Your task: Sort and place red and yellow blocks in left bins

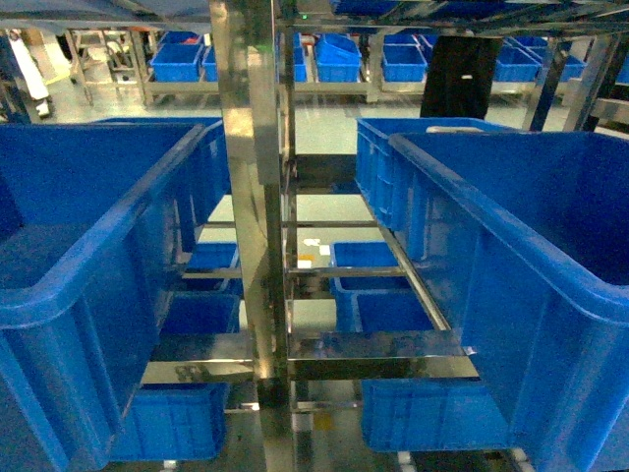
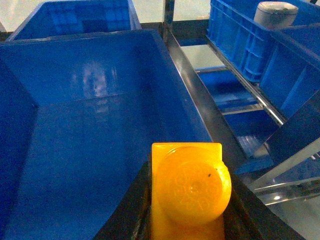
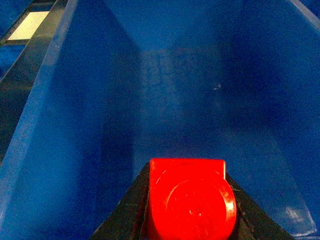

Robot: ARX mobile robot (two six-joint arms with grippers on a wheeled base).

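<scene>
In the left wrist view my left gripper [image 2: 186,202] is shut on the orange-yellow block [image 2: 189,184], stud facing the camera, black fingers [image 2: 131,212] on both sides. It hangs over the open inside of a deep blue bin [image 2: 95,85] that holds nothing visible. In the right wrist view my right gripper [image 3: 187,212] is shut on the red block [image 3: 189,197] above the floor of another blue bin [image 3: 190,85]. The head view shows a big blue bin at the left [image 1: 93,251] and one at the right [image 1: 511,221]; neither gripper nor block appears there.
A steel rack upright [image 1: 257,197] stands between the two crates, with shelf rails [image 1: 378,366] and lower blue crates [image 1: 378,290] beneath. A white cylinder [image 2: 275,12] lies in a crate at the right. More blue crates [image 1: 334,59] line the back.
</scene>
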